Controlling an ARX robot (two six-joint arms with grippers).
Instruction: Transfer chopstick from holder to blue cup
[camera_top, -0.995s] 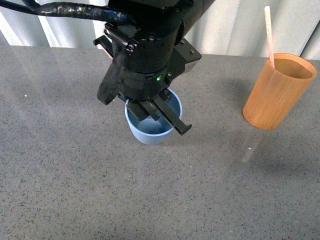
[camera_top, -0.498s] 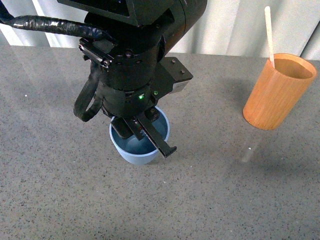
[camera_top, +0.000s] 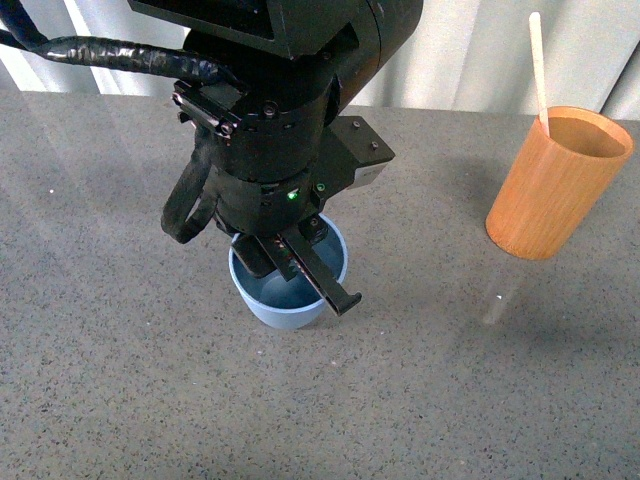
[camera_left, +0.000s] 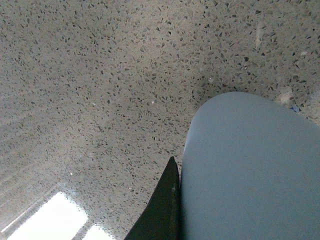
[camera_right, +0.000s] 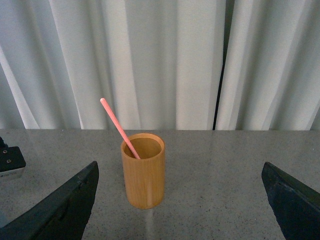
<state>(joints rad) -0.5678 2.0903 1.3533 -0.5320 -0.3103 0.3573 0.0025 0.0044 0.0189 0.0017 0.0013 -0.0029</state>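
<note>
- Pinching the wall of the light blue round plastic cup is what the left gripper is up to. One black finger sits inside the cup and the other runs down the outside, so the jaws are nearly together with only the cup wall between them.
- The left wrist view backs that up: one dark fingertip lies flat against the cup's outer wall. The second finger is out of that shot.
- The right gripper has its two dark fingers spread wide, touching nothing and carrying nothing. It's well away from the cup and faces the holder.
- The thin pale pink chopstick is nowhere near the cup. It leans in the tall orange-brown wooden cylinder holder, with its upper end sticking out over the rim.
- In the front view, the holder stands well off to the right of the cup and a bit further back.
- The cup rests on the grey speckled stone tabletop, and I can't see anything inside it besides that finger.
- Count: one cup, one holder, one chopstick, two grippers.
- A white pleated curtain hangs behind the table, beyond the cup.
</note>
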